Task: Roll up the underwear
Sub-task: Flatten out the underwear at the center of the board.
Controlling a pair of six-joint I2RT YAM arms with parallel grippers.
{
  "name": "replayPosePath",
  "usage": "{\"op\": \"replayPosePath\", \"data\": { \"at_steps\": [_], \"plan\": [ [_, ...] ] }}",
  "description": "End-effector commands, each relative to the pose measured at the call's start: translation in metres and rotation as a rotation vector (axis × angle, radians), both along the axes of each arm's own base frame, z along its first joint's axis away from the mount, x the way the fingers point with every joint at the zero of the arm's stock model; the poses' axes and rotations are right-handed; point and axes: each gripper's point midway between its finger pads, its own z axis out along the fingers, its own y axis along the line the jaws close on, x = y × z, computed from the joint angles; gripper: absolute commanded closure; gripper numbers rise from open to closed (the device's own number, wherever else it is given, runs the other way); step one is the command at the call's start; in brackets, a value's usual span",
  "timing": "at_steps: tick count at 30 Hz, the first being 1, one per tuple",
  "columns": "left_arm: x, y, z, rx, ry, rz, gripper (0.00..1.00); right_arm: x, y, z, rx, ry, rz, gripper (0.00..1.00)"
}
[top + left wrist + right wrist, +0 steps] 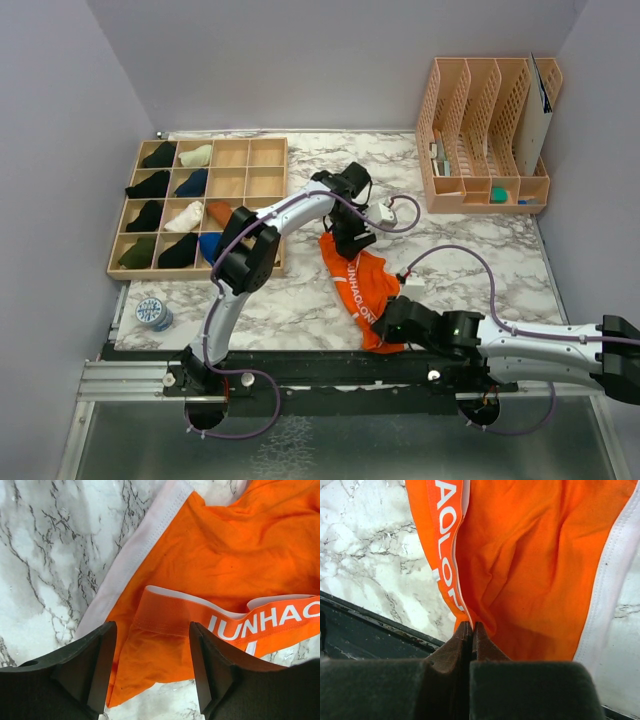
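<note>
I see my right gripper [471, 631] clamped tight on the orange underwear [530, 560]; my left gripper [152, 647] gapes astride its corner.

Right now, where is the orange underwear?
In the top view, the orange underwear lies centre-front on the marble table, between the left claw and the right claw.

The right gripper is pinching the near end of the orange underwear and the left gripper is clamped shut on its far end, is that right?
Not quite. The left gripper is open, jaws apart over the orange underwear, as the left wrist view shows. The right gripper does pinch the near end.
</note>
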Motion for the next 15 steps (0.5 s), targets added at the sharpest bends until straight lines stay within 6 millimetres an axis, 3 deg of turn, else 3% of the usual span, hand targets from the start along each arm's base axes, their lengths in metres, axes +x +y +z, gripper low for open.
{"op": "replayPosePath", "data": {
  "at_steps": [1,5,7,9,11,15],
  "plan": [
    [-0.012,0.003,-0.017,0.026,0.054,-0.031,0.36,0.003,-0.002,0.004,-0.013,0.006,-0.03,1.0],
    [-0.014,0.006,-0.02,0.037,0.06,-0.033,0.46,0.004,-0.003,0.004,-0.014,0.001,-0.035,1.0],
    [-0.012,0.006,-0.019,0.041,0.045,-0.034,0.59,0.004,-0.004,0.003,-0.015,0.001,-0.037,0.99],
    [-0.005,0.007,-0.018,0.051,0.018,-0.016,0.79,0.005,-0.003,0.005,-0.027,-0.01,-0.024,1.0],
    [-0.003,0.003,-0.01,0.033,0.009,-0.008,0.88,0.008,-0.006,0.009,-0.072,-0.021,-0.019,0.99],
    [0.001,-0.009,0.023,-0.046,-0.027,0.021,1.0,0.015,-0.009,0.022,-0.13,-0.057,-0.017,1.0]
  ]
}}
